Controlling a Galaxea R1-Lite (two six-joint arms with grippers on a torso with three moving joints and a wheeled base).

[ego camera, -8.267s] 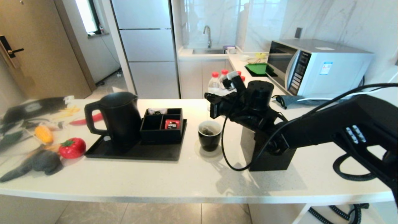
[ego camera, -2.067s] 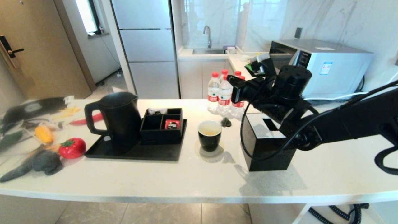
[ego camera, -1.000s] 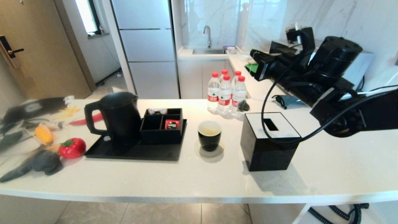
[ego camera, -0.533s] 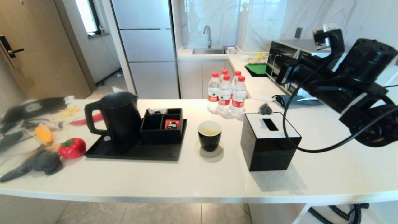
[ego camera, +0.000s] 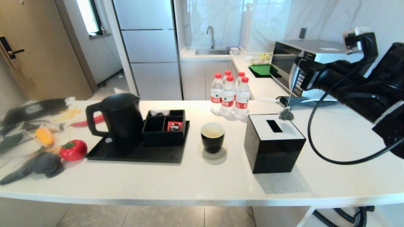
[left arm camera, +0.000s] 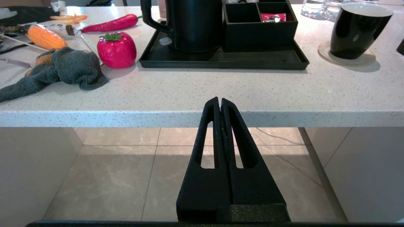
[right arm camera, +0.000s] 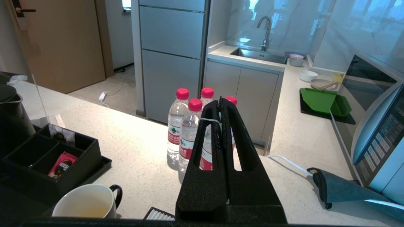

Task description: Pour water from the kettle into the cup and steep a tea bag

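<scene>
The matte black kettle (ego camera: pixel 115 119) stands on its black tray (ego camera: pixel 157 155), left of the cup. The glossy black cup (ego camera: pixel 213 137) sits on a round coaster and holds yellowish water (ego camera: pixel 212 133). My right gripper (ego camera: pixel 303 75) is raised at the right, in front of the microwave, shut on a thin white string (right arm camera: pixel 208 120). From it the tea bag (ego camera: pixel 286 114) dangles over the far right corner of the black tissue box (ego camera: pixel 273 142), well clear of the cup. My left gripper (left arm camera: pixel 220 101) is shut and empty, parked above the level of the counter top, at its front edge.
A black compartment box (ego camera: pixel 164 126) with a small red packet stands on the tray. Several red-capped bottles (ego camera: pixel 228 94) stand behind the cup. Toy vegetables and a grey cloth (ego camera: pixel 38 165) lie far left. A microwave (ego camera: pixel 318 63) and a white cable are at the back right.
My right arm has swung to the right, away from the cup. The tea bag went with it, from inside the cup to over the tissue box's far right corner.
</scene>
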